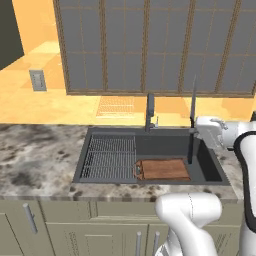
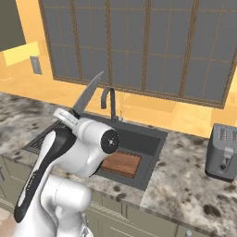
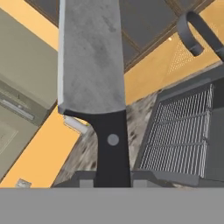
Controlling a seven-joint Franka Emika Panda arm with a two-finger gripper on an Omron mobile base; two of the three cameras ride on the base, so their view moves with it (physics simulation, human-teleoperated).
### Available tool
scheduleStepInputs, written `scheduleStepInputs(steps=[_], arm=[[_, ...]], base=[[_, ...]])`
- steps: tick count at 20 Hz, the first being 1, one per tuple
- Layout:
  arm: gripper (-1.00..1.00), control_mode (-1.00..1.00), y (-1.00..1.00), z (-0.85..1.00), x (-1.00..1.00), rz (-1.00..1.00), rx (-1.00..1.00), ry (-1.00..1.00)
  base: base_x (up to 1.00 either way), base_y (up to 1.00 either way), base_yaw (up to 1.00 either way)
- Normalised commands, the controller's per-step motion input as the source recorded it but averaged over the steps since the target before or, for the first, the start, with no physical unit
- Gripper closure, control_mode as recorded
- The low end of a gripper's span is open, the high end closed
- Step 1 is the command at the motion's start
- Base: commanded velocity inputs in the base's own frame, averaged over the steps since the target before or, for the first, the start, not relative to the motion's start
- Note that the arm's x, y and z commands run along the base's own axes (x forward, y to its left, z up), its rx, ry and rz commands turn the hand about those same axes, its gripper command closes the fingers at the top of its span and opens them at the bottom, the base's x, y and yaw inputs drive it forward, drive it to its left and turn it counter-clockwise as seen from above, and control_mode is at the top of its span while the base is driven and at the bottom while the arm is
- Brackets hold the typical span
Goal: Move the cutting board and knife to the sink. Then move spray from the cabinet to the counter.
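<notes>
Your table (image 1: pixel 35 155) spans the lower half of the left base view, with the sink (image 1: pixel 210 170) sunk into its centre and the cutting board (image 1: pixel 164 169) lying flat in the basin's right part, beside the wire rack (image 1: pixel 110 157). Your pincer (image 3: pixel 112 181) is clamped on the knife (image 3: pixel 92 57) by its black handle. The blade stands up above the sink, at centre right of the left base view.

My arm rises from the base and bends forward, wrist level. The gripper (image 3: pixel 113 181) has its jaws clamped on the knife (image 3: pixel 94 65) handle, with the blade pointing upward.
</notes>
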Motion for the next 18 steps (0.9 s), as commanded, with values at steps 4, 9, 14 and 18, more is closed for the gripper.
scheduleStepInputs(steps=[4,9,14,18], arm=[[1.0,-1.0,-0.44,-0.02,0.1,0.04,0.02,0.05],[1.0,-1.0,-0.37,-0.13,0.22,0.0,-0.02,0.07],[1.0,-1.0,-0.23,-0.2,0.29,0.0,-0.09,0.1],[1.0,-1.0,-0.18,-0.19,0.33,0.02,-0.12,0.13]], base=[[0.0,0.0,0.0],[0.0,0.0,0.0],[0.0,0.0,0.0],[0.0,0.0,0.0]])
